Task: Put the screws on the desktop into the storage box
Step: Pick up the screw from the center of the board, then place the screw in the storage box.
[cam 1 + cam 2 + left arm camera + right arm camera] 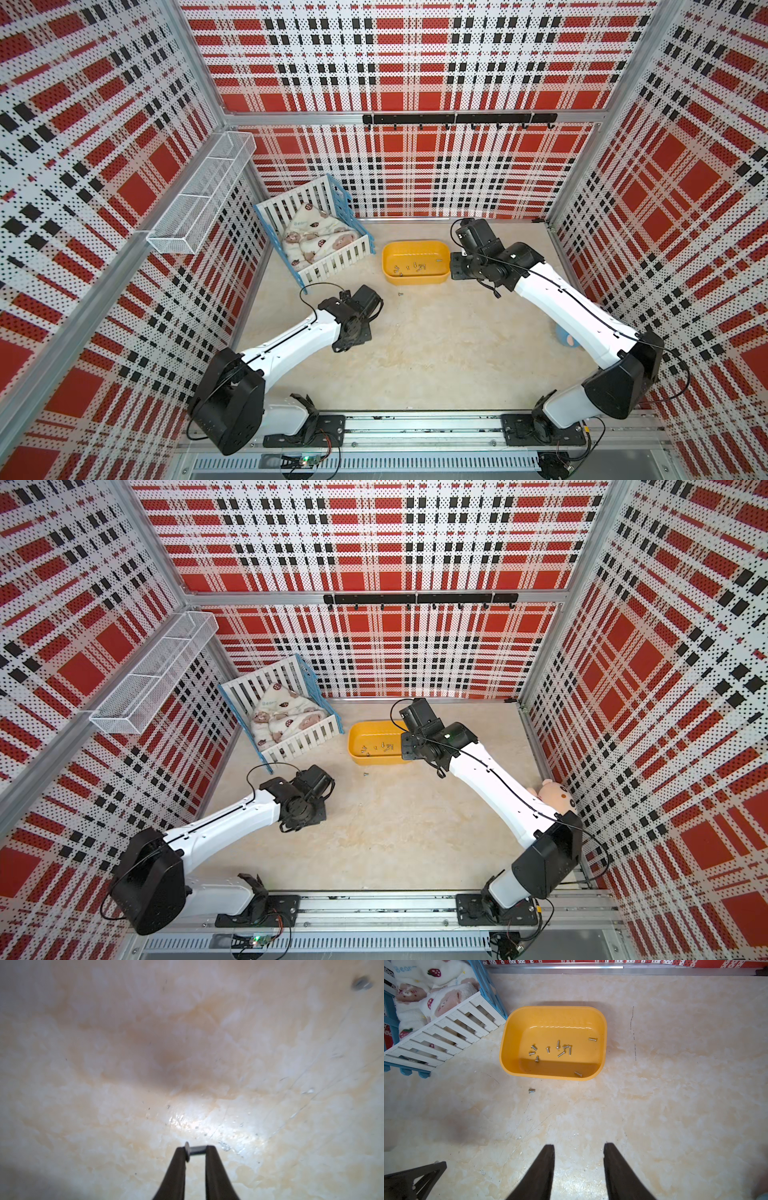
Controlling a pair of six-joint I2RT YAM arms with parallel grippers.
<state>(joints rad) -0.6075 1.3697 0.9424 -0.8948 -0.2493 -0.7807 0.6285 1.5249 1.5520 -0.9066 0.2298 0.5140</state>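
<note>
Beige marbled desktop [436, 365] covered the cell floor, with the yellow storage box [415, 279] toward the far side, just right of the crib [332, 266]. The left gripper [195, 1152] was closed to a narrow gap on one held screw [197, 1149]. It was pinched end to end, its long axis bridging the fingertips, head flat against one finger and tip against the other. I judged that a slippery hold, since a jolt could pivot the screw out. The carry to the box wanted a smooth arc far and rightward, clearing the near wall, then a low release over the floor where the other screws [558, 1049] lay pointing every way. A loose screw [400, 294] lay on its side on the desktop just near of the box — its heading too small to read from above. The right gripper [579, 1147] hung part-open and empty.
</note>
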